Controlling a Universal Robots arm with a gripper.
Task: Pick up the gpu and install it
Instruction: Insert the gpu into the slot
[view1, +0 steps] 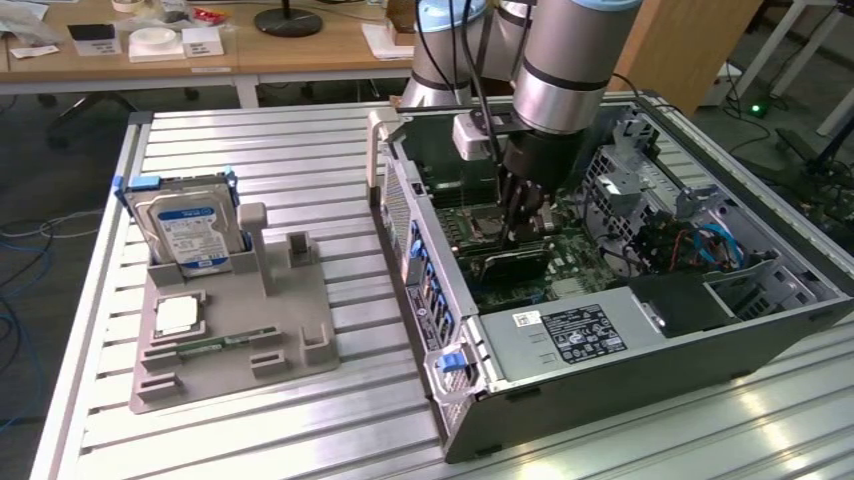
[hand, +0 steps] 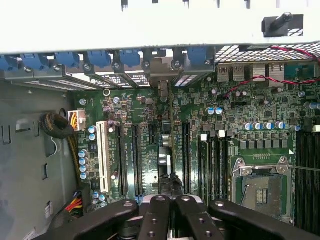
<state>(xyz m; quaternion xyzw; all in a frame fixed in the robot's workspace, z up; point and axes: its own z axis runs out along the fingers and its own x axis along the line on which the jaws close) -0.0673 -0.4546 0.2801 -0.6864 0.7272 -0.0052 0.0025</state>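
The computer case (view1: 614, 340) is dull grey sheet metal with blue plastic clips. Beside it, the table (view1: 267, 140) is ribbed, shiny aluminium, and the tray (view1: 227, 340) is matt grey plastic. Behind, a desk (view1: 254, 50) looks wooden.

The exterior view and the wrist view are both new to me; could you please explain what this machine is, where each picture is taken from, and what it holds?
This is a single silver-grey robot arm with a dark gripper at its tip. The exterior view comes from a camera off the arm. The wrist view comes from a camera on the arm's wrist, looking past the gripper.

On the slatted metal table lies an open dark computer case. Beside it, toward the exterior view's left, a grey plastic holder carries a silver hard drive with a blue label.

The arm reaches into the case. In the wrist view its black fingers appear shut on the gpu, a thin flat circuit-board card seen edge-on over the green motherboard.
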